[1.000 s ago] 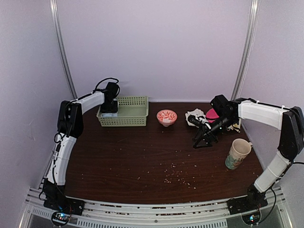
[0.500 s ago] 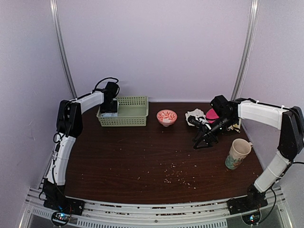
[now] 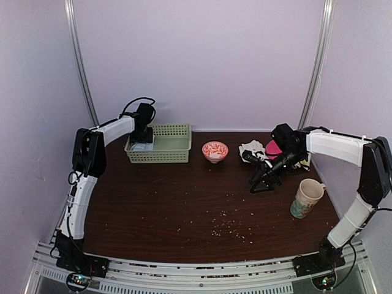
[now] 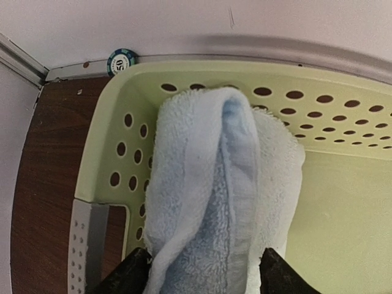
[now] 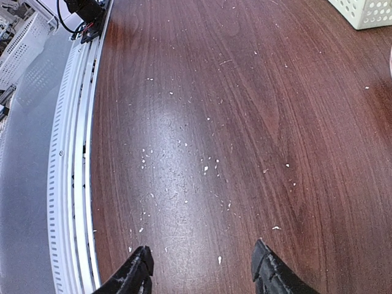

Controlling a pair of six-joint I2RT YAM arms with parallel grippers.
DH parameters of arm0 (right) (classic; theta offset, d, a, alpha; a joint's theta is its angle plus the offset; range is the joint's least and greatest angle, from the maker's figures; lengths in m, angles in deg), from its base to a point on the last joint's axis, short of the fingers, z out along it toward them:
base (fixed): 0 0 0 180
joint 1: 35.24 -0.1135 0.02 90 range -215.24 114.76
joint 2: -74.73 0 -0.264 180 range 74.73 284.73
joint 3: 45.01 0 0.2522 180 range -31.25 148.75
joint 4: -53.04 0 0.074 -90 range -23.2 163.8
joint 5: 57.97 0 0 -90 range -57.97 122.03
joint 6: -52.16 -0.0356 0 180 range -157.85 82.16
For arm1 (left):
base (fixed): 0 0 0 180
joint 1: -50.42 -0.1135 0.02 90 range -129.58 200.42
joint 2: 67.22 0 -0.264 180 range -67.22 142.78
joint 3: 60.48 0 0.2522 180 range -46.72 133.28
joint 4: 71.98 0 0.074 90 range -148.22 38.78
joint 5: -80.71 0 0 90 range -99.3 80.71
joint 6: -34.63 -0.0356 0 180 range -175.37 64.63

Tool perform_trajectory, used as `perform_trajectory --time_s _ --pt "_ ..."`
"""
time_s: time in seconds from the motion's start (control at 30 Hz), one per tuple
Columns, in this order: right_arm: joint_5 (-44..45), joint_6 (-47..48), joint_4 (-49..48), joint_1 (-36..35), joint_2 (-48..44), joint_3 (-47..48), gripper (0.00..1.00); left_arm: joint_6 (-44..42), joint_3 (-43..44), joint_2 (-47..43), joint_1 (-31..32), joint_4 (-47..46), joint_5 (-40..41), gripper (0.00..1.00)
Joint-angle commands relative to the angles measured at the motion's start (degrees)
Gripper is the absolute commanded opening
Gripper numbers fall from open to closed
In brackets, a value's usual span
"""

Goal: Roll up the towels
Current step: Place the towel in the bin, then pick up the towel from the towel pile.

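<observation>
Blue towel [image 4: 208, 202] lies in basket [image 4: 343, 208]; left gripper [image 4: 201, 269] has widened, right gripper [image 5: 202, 269] open.

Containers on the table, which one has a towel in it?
The pale green basket at back left; a pale blue towel lies inside. The small red-patterned bowl and the mug show no cloth.

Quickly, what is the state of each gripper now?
Left gripper: open, fingers beside the pale blue towel lying in the basket.
Right gripper: open, holding nothing, above the table.
</observation>
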Motion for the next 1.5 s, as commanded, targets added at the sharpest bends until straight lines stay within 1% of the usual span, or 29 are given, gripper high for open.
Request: perform_trajectory --time_s 0.0,0.23,0.37,0.43,0.5,0.57,0.63,0.73,0.77,0.8,0.83,0.87,0.9,0.93,0.97,1.03,1.07,1.1,1.13,1.2,1.27,1.33,1.37,1.4,1.43,1.47 --pt "-0.92 1.07 1.26 0.4 0.94 1.36 0.56 -1.7 -0.16 -3.44 0.37 -2.09 1.55 0.63" --pt "-1.42 1.02 1.51 0.37 0.98 1.66 0.56 -2.85 -0.26 -5.33 1.24 -2.09 3.89 0.63" --pt "-0.35 -2.66 -0.75 0.39 0.55 2.81 0.54 -3.53 -1.83 -9.64 1.81 -2.22 4.32 0.63" --pt "2.39 -8.14 -2.58 0.39 -0.04 4.72 0.53 -5.14 -3.26 -13.57 2.28 -2.35 2.72 0.63" --pt "6.02 -10.7 -3.35 0.45 -0.86 6.75 0.52 -6.94 -5.79 -18.03 3.2 -2.76 2.82 0.63" --pt "10.58 -13.82 -5.84 0.41 -1.99 7.87 0.51 -9.92 -11.17 -23.61 4.39 -5.49 2.1 0.63" --pt "17.13 -17.13 -10.59 0.45 -3.14 8.33 0.51 -13.42 -17.4 -29.64 5.71 -9.08 0.88 0.63" --pt "27.42 -21.74 -16.06 1.03 -3.98 9.24 0.52 -16.88 -26.78 -38.5 7.13 -14.81 -3.69 0.64" --pt "30.1 -22.79 -17.04 1.33 -3.89 10.1 0.52 -16.96 -30.01 -42.33 7.36 -16.74 -5.49 0.66" --pt "32.05 -23.64 -17.74 1.73 -3.69 11.25 0.54 -16.97 -32.83 -44.97 7.45 -18.8 -8.43 0.87" --pt "33.4 -24.69 -18.41 2.17 -3.49 12.35 0.56 -17.42 -36.1 -47.62 7.48 -20.84 -12.17 0.97" --pt "34.52 -25.97 -19.35 2.67 -3.3 13.29 0.6 -17.86 -39.28 -49.98 7.56 -23.68 -15.86 0.98" --pt "34.94 -27.15 -20.27 3.21 -3.17 14.17 0.68 -17.93 -41.95 -52.25 7.53 -25.56 -19.44 0.98" --pt "34.88 -29.43 -21.46 3.94 -3.15 14.6 0.91 -18.3 -44.59 -54.12 7.65 -26.94 -23.4 0.98" --pt "35.32 -31.58 -23.3 4.71 -2.98 14.4 0.99 -18.53 -46.49 -55.69 7.9 -27.48 -26.72 0.98" --pt "31.84 -30.56 -24.15 5.56 -1.62 14.01 1.0 -20.08 -49.56 -58.14 9.25 -27.6 -30.69 0.98" --pt "30.78 -29.32 -22.61 5.56 0.1 15.05 1.0 -21.02 -51.0 -59.52 10.39 -27.74 -30.53 0.98" --pt "29.72 -28.62 -20.66 5.59 2.54 16.86 0.98 -22.22 -52.58 -60.78 12.09 -28.2 -29.16 0.98" --pt "28.85 -27.86 -18.01 5.59 5.13 19.01 0.84 -23.72 -54.4 -62.34 13.78 -28.98 -27.85 0.98" --pt "28.31 -26.34 -13.26 5.46 10.06 23.13 0.64 -27.76 -57.12 -65.35 17.13 -29.89 -24.71 0.98" --pt "28.13 -25.72 -9.63 5.5 14.1 26.47 0.53 -31.34 -60.23 -68.82 19.76 -32.2 -19.07 0.98" --pt "27.4 -25.44 -8.2 5.4 16.82 28.52 0.48 -33.77 -66.31 -73.1 20.23 -39.19 -9.54 0.98" --pt "27.68 -25.3 -7.91 5.09 17.89 29.39 0.46 -34.28 -70.61 -75.21 19.93 -45.22 -2.75 0.98" --pt "28.44 -24.86 -7.44 4.57 18.94 30.36 0.45 -34.17 -74.22 -77.26 19.3 -50.93 2.32 0.98" --pt "29.91 -24.35 -7.09 3.83 19.89 31.15 0.44 -32.36 -76.62 -78.74 18.6 -54.04 8.27 0.98" --pt "31.82 -23.69 -6.76 2.95 20.76 31.84 0.44 -29.17 -77.35 -79.55 17.66 -54.46 11.37 0.98"
